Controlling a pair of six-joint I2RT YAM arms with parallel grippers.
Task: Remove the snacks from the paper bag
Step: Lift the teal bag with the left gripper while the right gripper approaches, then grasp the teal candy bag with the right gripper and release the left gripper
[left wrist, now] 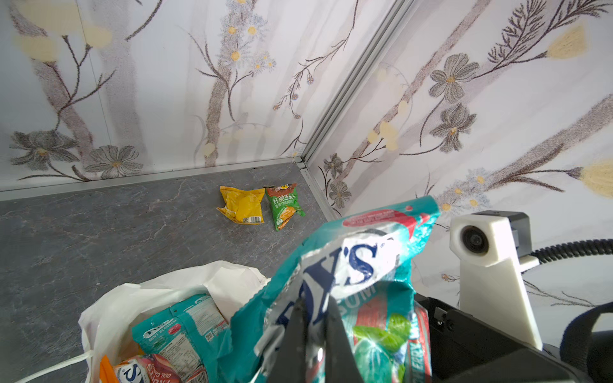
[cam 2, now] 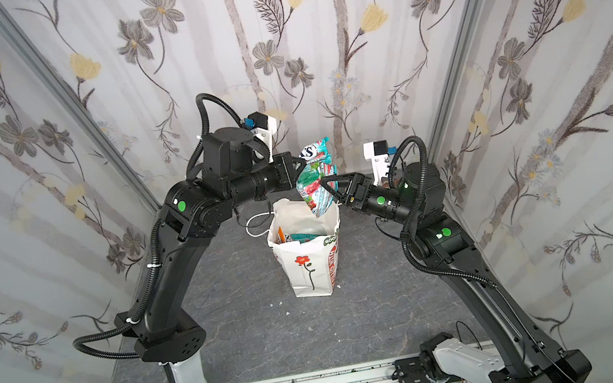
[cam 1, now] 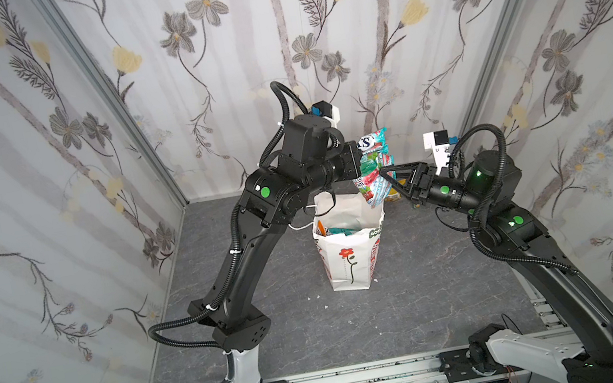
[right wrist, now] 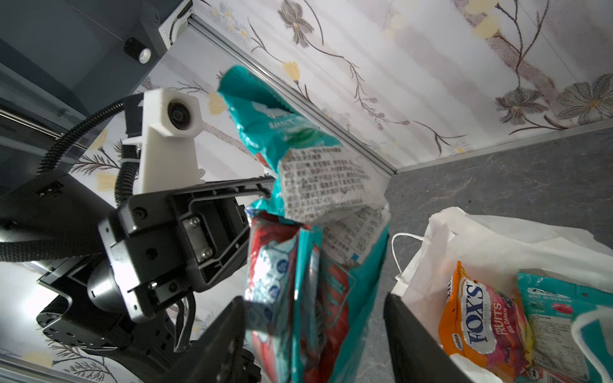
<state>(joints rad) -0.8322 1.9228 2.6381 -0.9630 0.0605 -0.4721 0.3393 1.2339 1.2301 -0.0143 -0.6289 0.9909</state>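
Right now the left gripper [left wrist: 315,318] is clamping the teal packet bunch [cam 1: 374,166] around mid-height, holding it in the air just above the paper bag's mouth. Cannot tell how many packets are in the bunch. It's crinkly foil, teal with white and red print, with the top end crumpling over and the lower end hanging down. The paper bag [cam 1: 346,261] is standing upright mid-table beneath it: white matte paper, boxy, rim creasing at the back, cord handle drooping out on the left. Inside, an orange packet [right wrist: 477,315] and a second teal packet [right wrist: 557,318] are lying glossy and wrinkled. The right gripper [right wrist: 313,300] is straddling the bunch's lower part, jaws apart on either side, not pinching. Beyond it, a yellow packet [left wrist: 242,205] and a green packet [left wrist: 283,205] are lying side by side, crumpled, on the grey stone-look table [cam 1: 278,332] near the back corner.
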